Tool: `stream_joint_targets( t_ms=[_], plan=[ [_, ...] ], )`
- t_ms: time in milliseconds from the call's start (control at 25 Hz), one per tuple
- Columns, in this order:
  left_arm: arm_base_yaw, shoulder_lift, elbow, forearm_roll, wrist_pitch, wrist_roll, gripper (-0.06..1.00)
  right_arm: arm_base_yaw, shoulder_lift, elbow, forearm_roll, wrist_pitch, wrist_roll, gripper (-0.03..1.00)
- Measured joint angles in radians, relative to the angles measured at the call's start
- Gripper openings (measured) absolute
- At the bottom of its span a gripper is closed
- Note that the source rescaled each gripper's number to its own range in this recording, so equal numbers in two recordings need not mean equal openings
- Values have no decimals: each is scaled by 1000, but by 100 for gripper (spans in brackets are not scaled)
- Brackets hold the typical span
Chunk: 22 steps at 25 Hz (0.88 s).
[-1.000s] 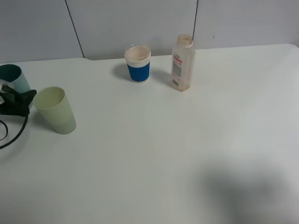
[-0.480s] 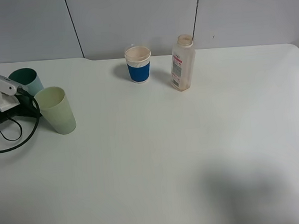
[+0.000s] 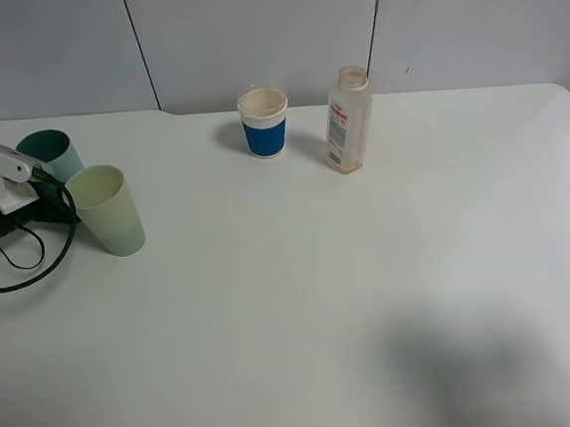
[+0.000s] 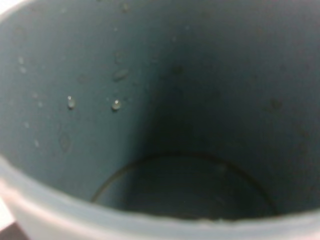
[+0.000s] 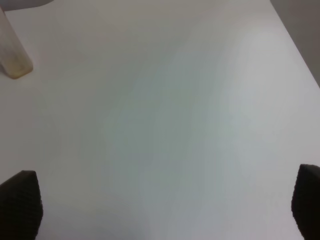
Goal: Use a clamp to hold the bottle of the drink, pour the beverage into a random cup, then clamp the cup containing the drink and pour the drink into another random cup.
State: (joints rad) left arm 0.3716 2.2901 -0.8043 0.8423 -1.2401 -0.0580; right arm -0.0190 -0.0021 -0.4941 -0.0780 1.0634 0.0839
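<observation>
Teal cup (image 3: 50, 150) in our left hand (image 3: 55, 190), release coming up.
We're clamped on it at nine o'clock of the worktop (image 3: 320, 270), touching the pale cup (image 3: 107, 209); right hand (image 5: 160, 210) gapes empty. Let go slowly, then back away, so nothing spills or topples.

A broad white surface (image 3: 303, 302) fills most of the high view, evenly lit, with a soft grey shadow (image 3: 467, 357) near its front. Behind it stands a pale grey panelled wall (image 3: 259, 31) crossed by thin dark seams (image 3: 141, 46).
</observation>
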Motion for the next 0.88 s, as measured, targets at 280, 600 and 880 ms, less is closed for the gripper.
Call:
stream_joint_targets(
  t_ms=[280,600,880],
  plan=[
    [0,0,0,2,0,0,0,0,0,0,0,0,0,100],
    [0,0,0,3,1,-45,0,0,0,0,0,0,0,100],
    [0,-3,0,6,19,-222,41,0,0,0,0,0,0,100]
  ],
)
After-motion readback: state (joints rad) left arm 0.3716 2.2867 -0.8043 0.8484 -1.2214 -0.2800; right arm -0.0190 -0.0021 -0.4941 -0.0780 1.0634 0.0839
